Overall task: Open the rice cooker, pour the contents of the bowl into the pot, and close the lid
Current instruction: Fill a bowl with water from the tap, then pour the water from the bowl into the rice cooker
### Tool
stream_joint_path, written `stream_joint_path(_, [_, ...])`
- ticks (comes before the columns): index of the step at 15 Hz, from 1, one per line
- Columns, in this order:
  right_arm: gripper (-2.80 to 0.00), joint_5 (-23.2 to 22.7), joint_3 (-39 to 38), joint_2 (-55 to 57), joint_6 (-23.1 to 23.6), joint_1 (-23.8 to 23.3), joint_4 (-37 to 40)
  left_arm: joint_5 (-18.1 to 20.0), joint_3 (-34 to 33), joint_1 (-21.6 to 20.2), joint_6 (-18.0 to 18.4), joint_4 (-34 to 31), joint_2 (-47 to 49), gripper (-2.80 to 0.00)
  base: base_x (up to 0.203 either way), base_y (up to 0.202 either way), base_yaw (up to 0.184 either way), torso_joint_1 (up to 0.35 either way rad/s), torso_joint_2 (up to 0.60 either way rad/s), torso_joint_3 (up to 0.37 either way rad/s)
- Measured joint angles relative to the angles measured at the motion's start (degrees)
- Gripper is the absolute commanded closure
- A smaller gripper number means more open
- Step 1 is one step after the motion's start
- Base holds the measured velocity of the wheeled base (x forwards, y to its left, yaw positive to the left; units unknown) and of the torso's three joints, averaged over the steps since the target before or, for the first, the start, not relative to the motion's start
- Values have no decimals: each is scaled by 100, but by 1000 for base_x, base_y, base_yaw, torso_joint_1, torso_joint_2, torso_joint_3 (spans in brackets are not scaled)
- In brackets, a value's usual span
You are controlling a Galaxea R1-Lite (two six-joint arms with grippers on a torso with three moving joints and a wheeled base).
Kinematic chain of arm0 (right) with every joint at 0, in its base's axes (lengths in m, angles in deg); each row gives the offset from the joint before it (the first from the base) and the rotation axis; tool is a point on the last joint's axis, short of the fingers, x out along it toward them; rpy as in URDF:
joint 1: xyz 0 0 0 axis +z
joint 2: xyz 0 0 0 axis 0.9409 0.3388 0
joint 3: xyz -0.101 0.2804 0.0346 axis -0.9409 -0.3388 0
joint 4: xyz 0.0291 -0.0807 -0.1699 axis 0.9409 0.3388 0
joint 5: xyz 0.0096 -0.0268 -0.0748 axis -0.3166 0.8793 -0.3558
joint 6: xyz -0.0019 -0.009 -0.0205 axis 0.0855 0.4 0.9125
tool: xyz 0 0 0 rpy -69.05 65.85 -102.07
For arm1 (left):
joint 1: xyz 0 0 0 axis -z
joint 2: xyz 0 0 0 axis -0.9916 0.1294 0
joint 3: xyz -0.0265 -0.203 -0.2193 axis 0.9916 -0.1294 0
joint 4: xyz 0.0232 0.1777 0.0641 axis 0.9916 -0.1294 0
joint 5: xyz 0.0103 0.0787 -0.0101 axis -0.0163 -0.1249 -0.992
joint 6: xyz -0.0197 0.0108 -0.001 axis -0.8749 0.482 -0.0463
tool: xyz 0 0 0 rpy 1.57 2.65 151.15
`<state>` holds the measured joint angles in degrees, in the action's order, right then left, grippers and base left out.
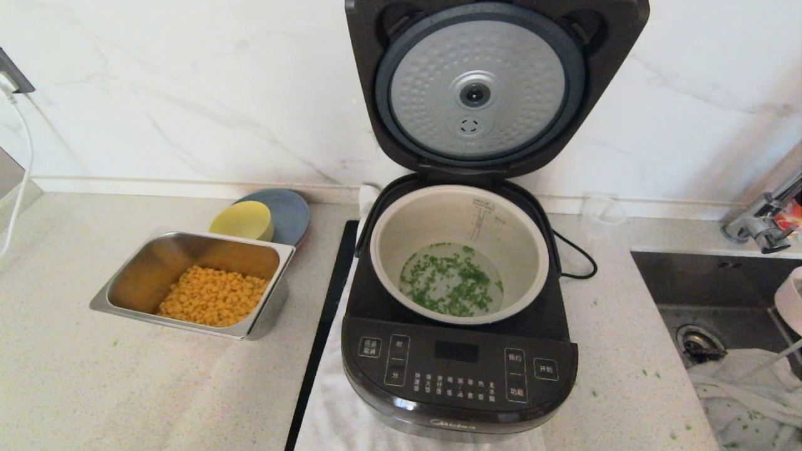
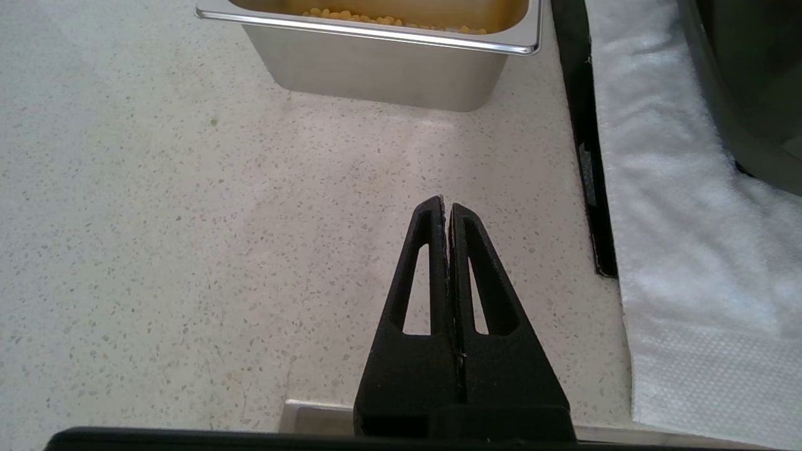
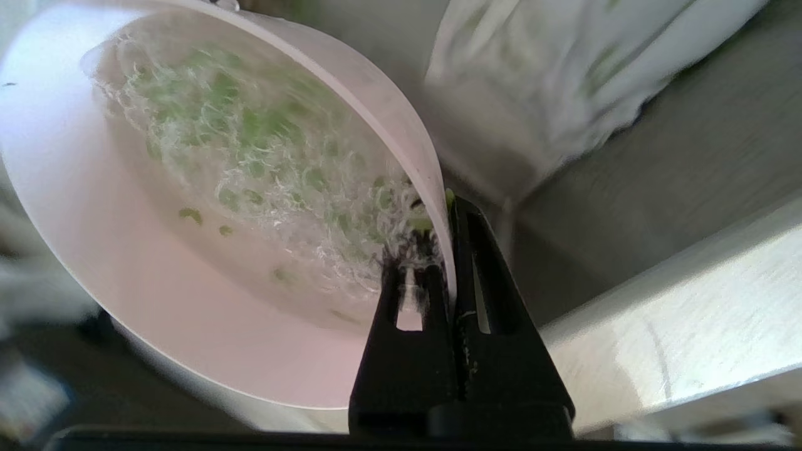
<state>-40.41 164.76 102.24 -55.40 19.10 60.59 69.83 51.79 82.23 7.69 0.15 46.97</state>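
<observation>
The black rice cooker [image 1: 460, 369] stands in the middle of the counter with its lid [image 1: 479, 88] raised upright, silver inner plate facing me. Its grey-beige pot [image 1: 401, 232] holds water with green herb bits [image 1: 451, 279]. In the right wrist view my right gripper [image 3: 450, 207] is shut on the rim of the pale pink bowl [image 3: 125, 250], held tilted over the sink; foamy water and green bits [image 3: 250, 144] lie inside. In the head view only the bowl's edge [image 1: 791, 299] shows at the far right. My left gripper [image 2: 447, 207] hangs shut and empty over the bare counter.
A steel tray [image 1: 125, 275] of corn kernels [image 1: 213, 294] sits left of the cooker, with a yellow bowl [image 1: 241, 220] on a blue-grey plate [image 1: 291, 213] behind it. The sink [image 1: 720, 282], with a white cloth [image 1: 745, 388] and a faucet [image 1: 761, 219], lies right. A white towel [image 1: 332, 413] lies under the cooker.
</observation>
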Motion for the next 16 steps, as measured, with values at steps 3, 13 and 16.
stream_joint_path(3, [0, 207, -547, -843, -4, 772, 16, 0, 0, 2, 1, 2, 0, 0, 0, 0, 0, 0, 0, 0])
stream_joint_path(13, [0, 482, 922, -2135, -760, 4394, 1924, 0, 0, 0, 1, 0, 0, 0, 0, 0, 0, 0, 0, 0])
stream_joint_path(16, [0, 638, 1501, -1986, -920, 5341, 2182, 0, 0, 0, 1, 2, 0, 0, 0, 0, 0, 0, 0, 0])
